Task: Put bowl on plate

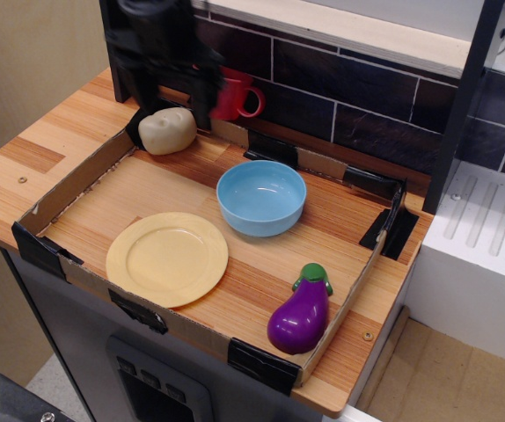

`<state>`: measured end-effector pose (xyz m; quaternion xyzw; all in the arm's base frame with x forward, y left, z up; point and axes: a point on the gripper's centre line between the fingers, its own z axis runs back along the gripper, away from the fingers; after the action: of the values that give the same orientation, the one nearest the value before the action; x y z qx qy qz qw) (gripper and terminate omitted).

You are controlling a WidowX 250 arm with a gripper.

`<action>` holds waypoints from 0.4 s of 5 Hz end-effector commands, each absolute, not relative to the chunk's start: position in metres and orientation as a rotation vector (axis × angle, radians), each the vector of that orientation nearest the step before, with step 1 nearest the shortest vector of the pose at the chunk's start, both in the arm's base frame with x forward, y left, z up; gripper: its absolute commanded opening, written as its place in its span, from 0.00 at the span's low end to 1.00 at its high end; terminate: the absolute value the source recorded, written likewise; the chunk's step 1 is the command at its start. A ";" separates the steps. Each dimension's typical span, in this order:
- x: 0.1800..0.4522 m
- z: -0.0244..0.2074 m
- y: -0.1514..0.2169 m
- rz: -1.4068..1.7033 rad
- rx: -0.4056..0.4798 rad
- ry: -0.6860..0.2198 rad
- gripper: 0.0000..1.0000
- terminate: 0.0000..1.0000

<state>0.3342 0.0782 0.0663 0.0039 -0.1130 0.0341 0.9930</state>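
- A light blue bowl (261,197) is seen resting upright on the wooden floor of a shallow cardboard-walled tray (76,180), toward the middle of the tray's back half.
- A pale yellow plate (167,258) is laid flat near the front left of the tray; it is placed just beside the bowl, to its front left, and nothing is carried on it.
- The bowl is not set on the plate.
- The gripper (171,97) is seen blurred at the back left, above the tray's far corner; two dark fingers (203,98) are pointed downward and are held apart, with nothing between them.
- A beige potato (167,130) is lodged in the back left corner of the tray, just below the gripper.
- A red cup (237,95) with a handle is partly hidden behind the right finger, outside the tray against the dark tiled wall.
- A purple eggplant (300,315) with a green cap is placed in the front right corner, well apart from the bowl.
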 end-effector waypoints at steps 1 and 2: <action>0.321 0.094 0.021 0.001 -0.048 -0.252 1.00 0.00; 0.317 0.081 0.002 -0.005 -0.050 -0.190 1.00 0.00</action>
<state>0.3154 0.0010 0.0707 -0.0263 -0.0827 0.0011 0.9962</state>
